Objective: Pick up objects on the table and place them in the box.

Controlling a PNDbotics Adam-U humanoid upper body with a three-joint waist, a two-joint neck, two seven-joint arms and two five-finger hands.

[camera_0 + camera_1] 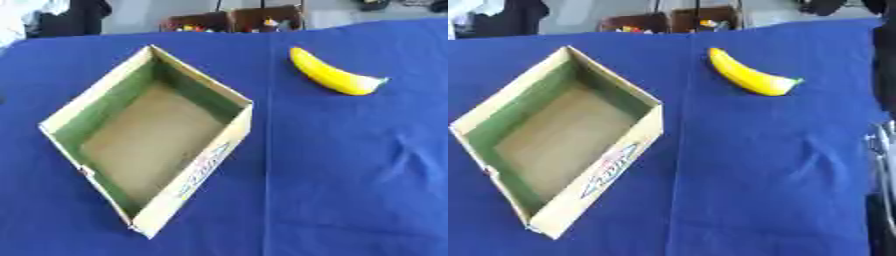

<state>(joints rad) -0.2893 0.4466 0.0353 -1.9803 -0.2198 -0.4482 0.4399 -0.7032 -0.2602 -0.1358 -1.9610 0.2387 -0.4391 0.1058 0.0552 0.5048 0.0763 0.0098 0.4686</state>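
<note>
Right eye view — arm (881,170) at edge

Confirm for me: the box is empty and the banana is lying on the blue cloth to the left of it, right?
Not quite. The banana lies on the blue cloth to the right of the box, toward its far corner, not to the left. The left eye view shows this plainly. The rest holds: the box is empty.

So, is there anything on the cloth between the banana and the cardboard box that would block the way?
Nothing visible does. The banana lies on the blue tablecloth to the right of the open cardboard box, apart from it, with only bare cloth between them. The box looks empty. Neither hand shows clearly.
</note>
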